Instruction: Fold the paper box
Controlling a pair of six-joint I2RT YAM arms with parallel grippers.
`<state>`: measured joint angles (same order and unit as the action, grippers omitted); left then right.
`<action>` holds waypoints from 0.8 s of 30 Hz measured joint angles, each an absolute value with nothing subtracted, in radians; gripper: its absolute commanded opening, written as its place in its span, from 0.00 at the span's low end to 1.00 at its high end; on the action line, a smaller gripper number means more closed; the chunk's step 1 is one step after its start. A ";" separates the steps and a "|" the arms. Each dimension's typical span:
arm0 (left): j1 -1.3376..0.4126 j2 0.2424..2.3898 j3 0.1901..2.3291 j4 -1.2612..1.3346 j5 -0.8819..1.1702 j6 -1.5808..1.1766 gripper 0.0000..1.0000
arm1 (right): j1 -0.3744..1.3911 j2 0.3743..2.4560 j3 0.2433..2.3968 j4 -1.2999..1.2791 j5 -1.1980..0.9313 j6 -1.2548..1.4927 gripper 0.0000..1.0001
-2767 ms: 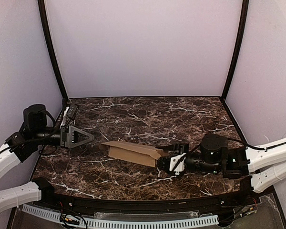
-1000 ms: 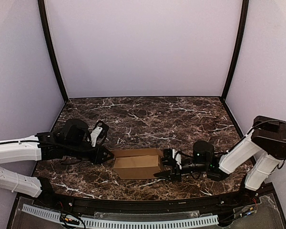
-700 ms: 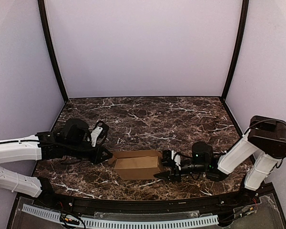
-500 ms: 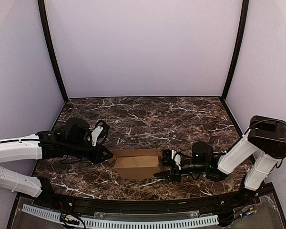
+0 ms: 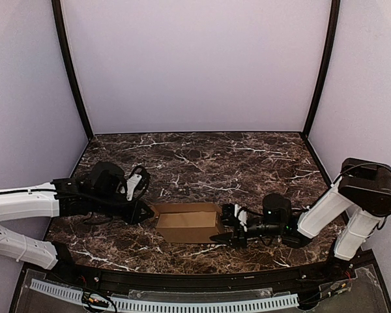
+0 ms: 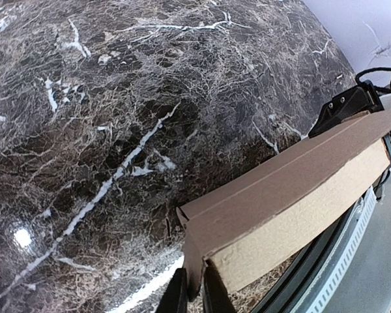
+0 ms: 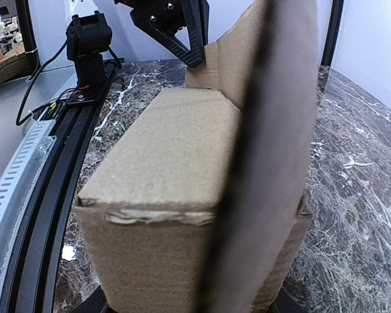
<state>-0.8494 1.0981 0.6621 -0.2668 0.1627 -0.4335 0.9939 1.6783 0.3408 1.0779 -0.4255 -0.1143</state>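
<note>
One white-and-black robot arm on the left (image 5: 26,202) reaches in low across the dark brown marble table with white veins (image 5: 247,163). Its left gripper (image 5: 142,212) meets the left end of the task's one thing: a plain brown, narrow rectangular box of thin cardboard (image 5: 188,222). In the left wrist view its two black fingers (image 6: 178,297) are drawn close together, clamped on a thin flap at that end of the box.

The box is held above the table, near the front edge and about midway between the two arms, with its long axis running left to right. In the right wrist view one flap stands up at the far end, and another, blurred, rises in the foreground.

The right gripper (image 5: 223,225) brackets the right end of the box. Its two fingers are held apart at the box's width, one on each long side, gripping it. Behind it the second white-and-black arm (image 5: 319,212) bends in from the right.

One white slotted rail (image 5: 182,303) runs along the table's near edge.
</note>
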 measured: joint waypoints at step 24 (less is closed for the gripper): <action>-0.841 1.158 0.697 -0.241 0.132 -0.537 0.00 | 1.113 1.867 0.332 1.341 -0.175 -0.122 0.30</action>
<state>-0.8406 1.1584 0.6968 -0.2405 0.1322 -0.5365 1.1130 1.8668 0.3317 1.3407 -0.1753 -0.1219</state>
